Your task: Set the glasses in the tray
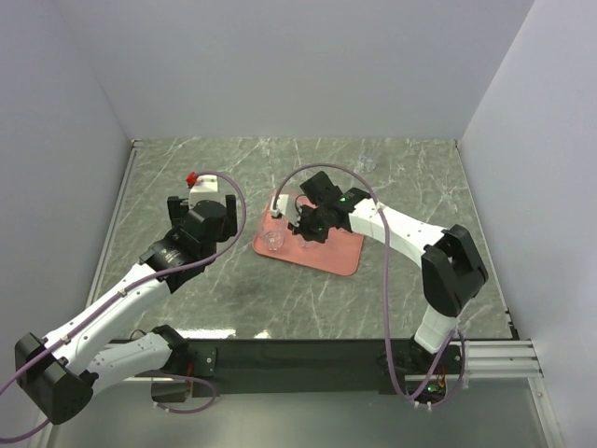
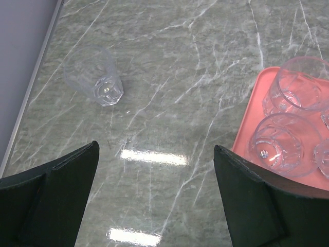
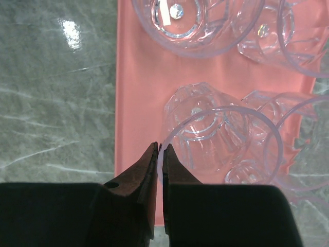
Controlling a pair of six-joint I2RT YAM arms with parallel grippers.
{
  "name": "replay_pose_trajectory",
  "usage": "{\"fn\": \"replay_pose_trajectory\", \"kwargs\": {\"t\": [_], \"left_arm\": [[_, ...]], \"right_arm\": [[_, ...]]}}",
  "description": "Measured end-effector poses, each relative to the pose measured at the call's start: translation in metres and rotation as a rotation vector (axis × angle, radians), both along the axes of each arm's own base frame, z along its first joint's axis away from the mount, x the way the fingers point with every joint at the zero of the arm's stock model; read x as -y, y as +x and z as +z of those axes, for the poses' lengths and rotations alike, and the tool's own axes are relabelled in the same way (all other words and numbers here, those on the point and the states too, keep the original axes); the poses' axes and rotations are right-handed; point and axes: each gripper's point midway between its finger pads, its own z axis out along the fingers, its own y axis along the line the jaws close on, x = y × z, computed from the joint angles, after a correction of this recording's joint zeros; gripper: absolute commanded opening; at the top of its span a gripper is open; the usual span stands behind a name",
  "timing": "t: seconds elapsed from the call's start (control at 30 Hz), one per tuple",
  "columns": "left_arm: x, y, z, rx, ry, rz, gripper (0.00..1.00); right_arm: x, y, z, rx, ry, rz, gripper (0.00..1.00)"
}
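The salmon-pink tray [image 1: 331, 254] lies mid-table with several clear glasses in it, such as one [image 3: 190, 20] at its far end and another [image 2: 282, 144] near its left rim. My right gripper [image 3: 160, 149] hangs over the tray, shut on the thin rim of a glass [image 3: 221, 144] whose mouth faces the camera. One more glass [image 2: 95, 77] lies on its side on the marble, beyond the tray [image 2: 247, 134] and close to the back wall. My left gripper [image 2: 156, 154] hovers open above bare marble left of the tray, holding nothing.
White walls close the table on the left, back and right; a metal strip [image 2: 31, 92] runs along the left edge. A small red piece [image 1: 191, 177] shows beside the left gripper [image 1: 210, 187]. Green marble stretches behind and in front of the tray.
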Motion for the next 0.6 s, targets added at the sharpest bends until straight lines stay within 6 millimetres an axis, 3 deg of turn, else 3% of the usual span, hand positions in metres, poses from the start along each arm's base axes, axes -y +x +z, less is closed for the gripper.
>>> {"fn": "replay_pose_trajectory", "kwargs": {"t": [0.23,0.6], "left_arm": [[-0.003,-0.001,-0.001,0.003,0.003,0.008,0.99],[-0.005,-0.002,0.002,0.015,0.0,0.016,0.99]], "right_arm": [[-0.006,0.01,-0.012,-0.004,-0.03,-0.007,0.06],[-0.017,0.017,-0.014,-0.011,-0.037,-0.014,0.22]]}}
